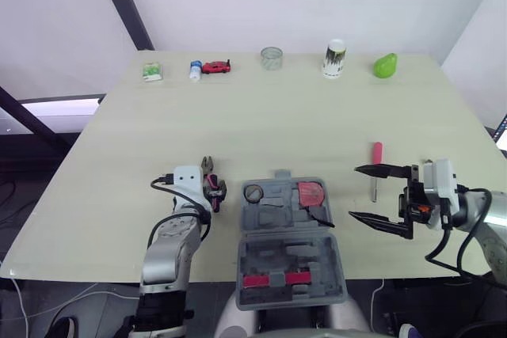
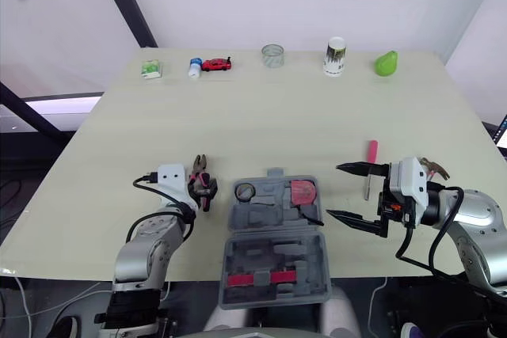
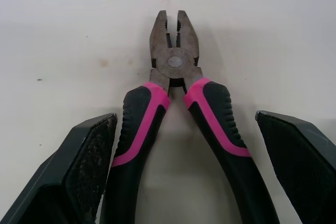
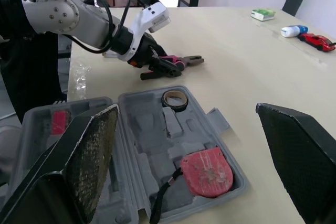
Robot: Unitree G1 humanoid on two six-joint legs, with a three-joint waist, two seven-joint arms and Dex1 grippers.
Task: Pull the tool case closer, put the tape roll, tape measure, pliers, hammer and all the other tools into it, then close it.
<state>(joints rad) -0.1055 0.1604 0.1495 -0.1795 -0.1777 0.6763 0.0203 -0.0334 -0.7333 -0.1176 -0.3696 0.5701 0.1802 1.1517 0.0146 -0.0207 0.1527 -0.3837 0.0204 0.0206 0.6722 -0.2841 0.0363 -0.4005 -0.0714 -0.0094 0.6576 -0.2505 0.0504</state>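
Observation:
The grey tool case (image 1: 273, 215) lies open near the table's front edge, lid toward me. A tape roll (image 1: 253, 192) and a red tape measure (image 1: 311, 193) sit in its far half. Left of the case lie the pliers (image 3: 176, 93), with pink-and-black handles. My left gripper (image 1: 212, 193) is open, its fingers (image 3: 86, 163) standing on either side of the handles with gaps between. A red-handled screwdriver (image 1: 376, 165) lies right of the case. My right gripper (image 1: 354, 191) hovers open just right of the case, above the screwdriver, holding nothing.
Along the far edge stand a green-white packet (image 1: 151, 71), a small bottle (image 1: 195, 70), a red toy car (image 1: 216, 66), a clear cup (image 1: 272, 58), a white can (image 1: 334, 58) and a green pear (image 1: 385, 66). The case lid (image 1: 317, 294) reaches the front edge.

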